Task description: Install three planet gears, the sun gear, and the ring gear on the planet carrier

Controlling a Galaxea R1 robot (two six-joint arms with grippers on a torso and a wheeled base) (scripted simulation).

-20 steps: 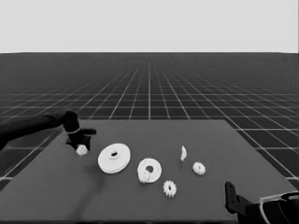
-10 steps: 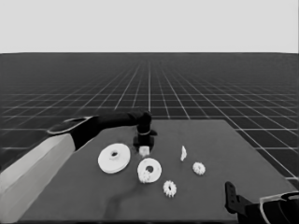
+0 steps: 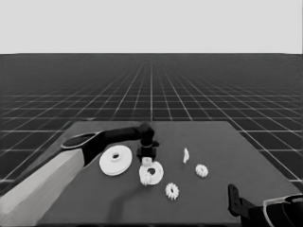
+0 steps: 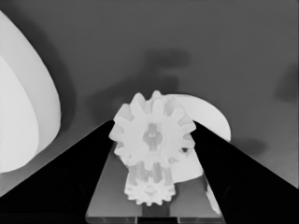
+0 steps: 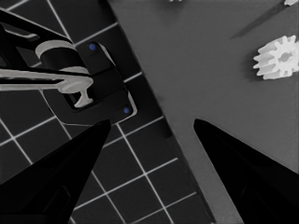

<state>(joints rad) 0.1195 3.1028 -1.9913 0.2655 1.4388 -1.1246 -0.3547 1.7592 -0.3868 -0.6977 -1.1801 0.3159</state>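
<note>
Gear [image 4: 152,135] pinched in left gripper [image 3: 147,152], hanging just above smaller round part [image 3: 151,173], one gear already seated there; probably placing step, needing straight descent with teeth meshed. Right gripper [image 5: 149,140] parked, fingers apart, at table corner

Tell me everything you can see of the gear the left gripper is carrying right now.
The held gear is a small white toothed wheel with a centre hole, matte and plastic-looking. It sits clamped between the two black fingers of the left gripper, which touch it on opposite sides. It hangs over the table just above the smaller round part, where another gear already sits. The larger round part lies close beside. Whether the held gear touches anything below cannot be told.
</note>
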